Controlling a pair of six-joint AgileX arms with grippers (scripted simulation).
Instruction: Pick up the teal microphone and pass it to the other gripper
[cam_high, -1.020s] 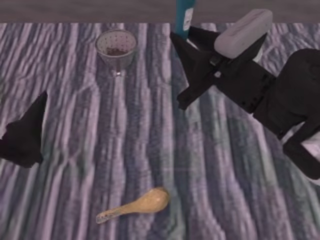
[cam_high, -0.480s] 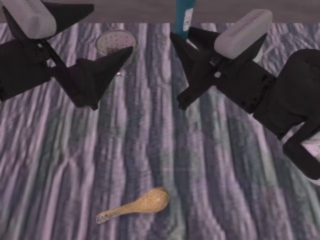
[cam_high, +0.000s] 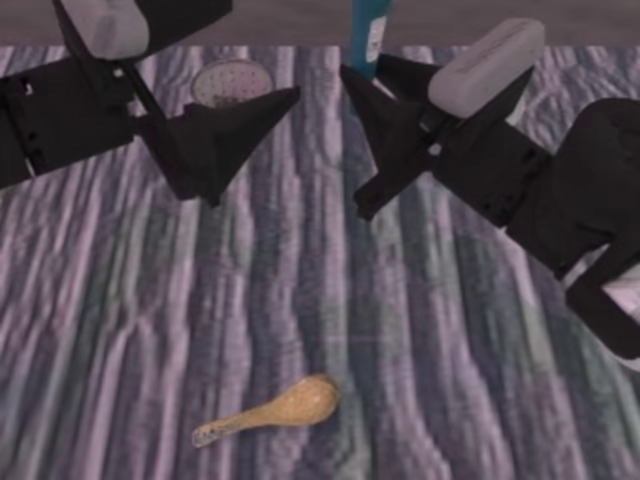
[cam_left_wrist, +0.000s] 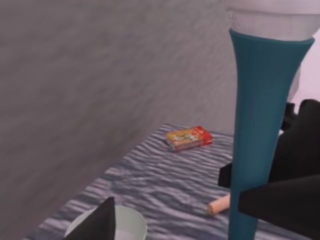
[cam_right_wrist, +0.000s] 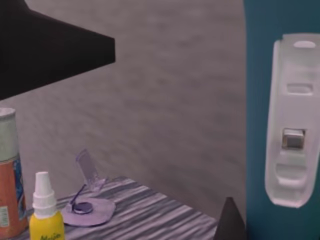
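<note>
Handover step. Our right hand grips the teal microphone upright above the table's far edge. Our left hand is beside it, fingers spread, empty. Next: the left needs to straddle the handle and clamp.

Light: I see even, soft brightness across my top view.
Shadows: none cast at any clock direction.
Glare: none.
Blur: wrist backgrounds look soft.

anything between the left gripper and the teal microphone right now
Nothing. In the top view, only bare table shows between the left gripper and the teal microphone, which the right gripper holds.
</note>
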